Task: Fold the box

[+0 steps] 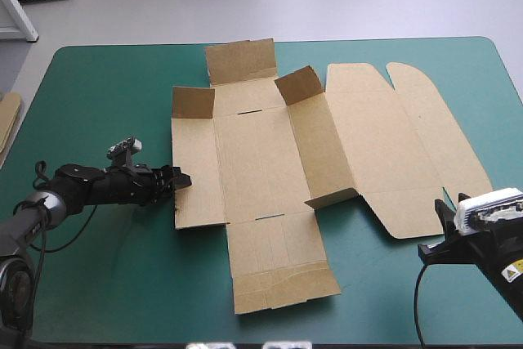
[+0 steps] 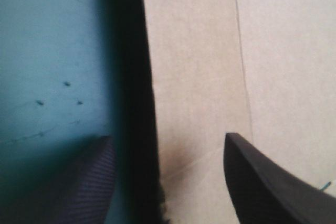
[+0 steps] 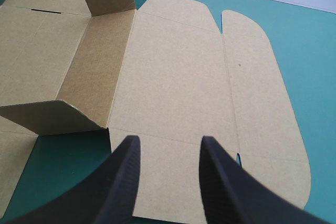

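The brown box [image 1: 278,161] lies as a cut sheet in the middle of the teal-green table, its lid panel [image 3: 178,72] flat to the right. Two small flaps at the far side and one long inner wall [image 1: 315,149] stand partly raised. My left gripper [image 1: 181,179] is at the sheet's left edge. In the left wrist view it [image 2: 168,138] is open, one finger over the cover and one over the board, with the board's edge [image 2: 149,77] between them. My right gripper [image 3: 169,141] is open, well above the lid's near corner, holding nothing.
An edge of more brown board [image 1: 8,118] shows at the table's left edge. The long near flap [image 1: 278,271] of the box reaches toward the table's front edge. Bare teal-green cover [image 1: 106,267] lies at the front left.
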